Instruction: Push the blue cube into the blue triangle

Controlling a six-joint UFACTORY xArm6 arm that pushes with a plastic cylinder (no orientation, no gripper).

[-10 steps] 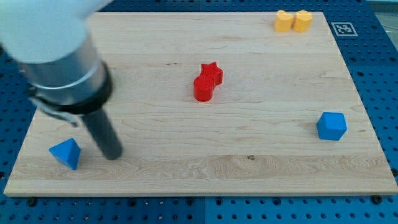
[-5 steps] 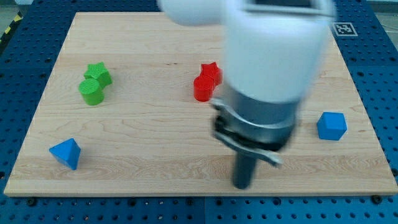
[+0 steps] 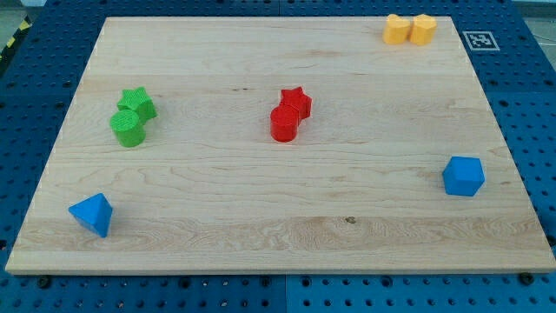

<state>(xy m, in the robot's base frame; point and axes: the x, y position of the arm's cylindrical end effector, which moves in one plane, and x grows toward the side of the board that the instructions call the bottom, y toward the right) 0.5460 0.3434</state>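
Observation:
The blue cube (image 3: 463, 176) sits near the view's right edge of the wooden board (image 3: 278, 235), toward the bottom. The blue triangle (image 3: 92, 214) sits at the view's bottom left corner of the board. They are far apart, almost the full board width. My tip and the arm do not show in the view.
A red cylinder (image 3: 283, 124) touches a red star (image 3: 296, 103) at the board's middle. A green cylinder (image 3: 129, 128) touches a green star (image 3: 137, 102) at the view's left. Two yellow blocks (image 3: 409, 29) sit side by side at the top right corner.
The arm swept from the view's left across to the right, then left the view altogether. No block has moved.

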